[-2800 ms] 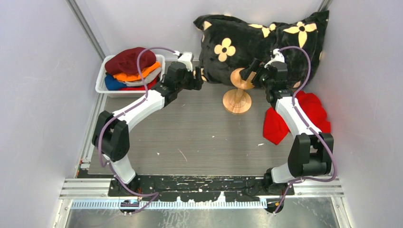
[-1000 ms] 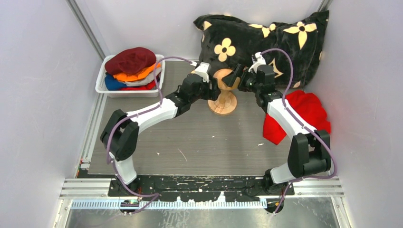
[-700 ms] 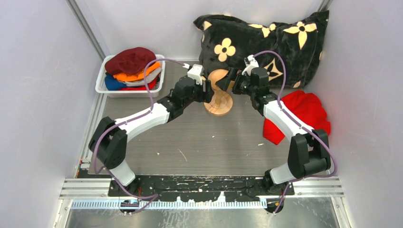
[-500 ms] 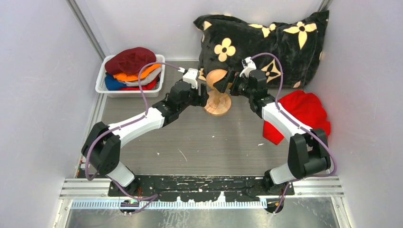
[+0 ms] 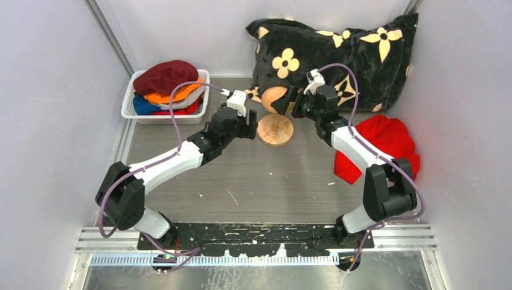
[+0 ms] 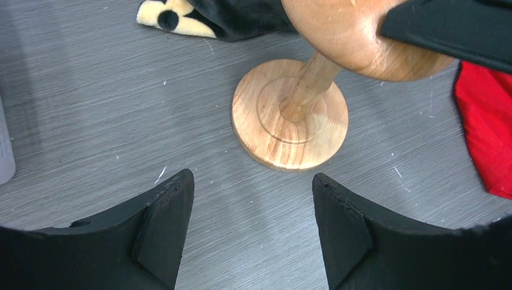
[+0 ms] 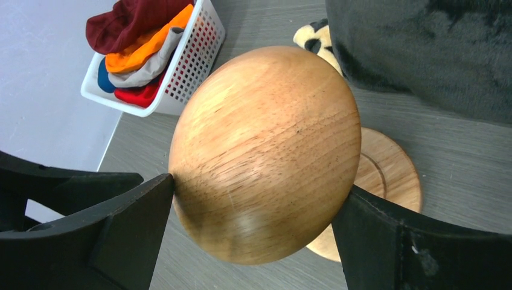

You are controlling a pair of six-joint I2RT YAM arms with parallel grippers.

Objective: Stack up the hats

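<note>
The hats lie piled in a white basket (image 5: 128,109) at the back left: maroon hat (image 5: 164,75) on top, then orange hat (image 5: 181,93), pale grey, blue and red under it. They also show in the right wrist view, maroon hat (image 7: 130,21) uppermost. A wooden hat stand (image 5: 275,130) stands mid-table. My right gripper (image 5: 279,101) is open around its round dome (image 7: 265,151), one finger touching each side. My left gripper (image 6: 250,181) hangs open and empty over the table, just short of the stand's base (image 6: 290,121).
A black pillow (image 5: 338,48) with cream flowers leans against the back wall, right behind the stand. A bright red cloth bundle (image 5: 389,142) lies at the right beside my right arm. Walls close in on both sides.
The right gripper has moved the stand leftward by its dome. The left gripper has drawn back from the stand's stem toward the left and stays open.
</note>
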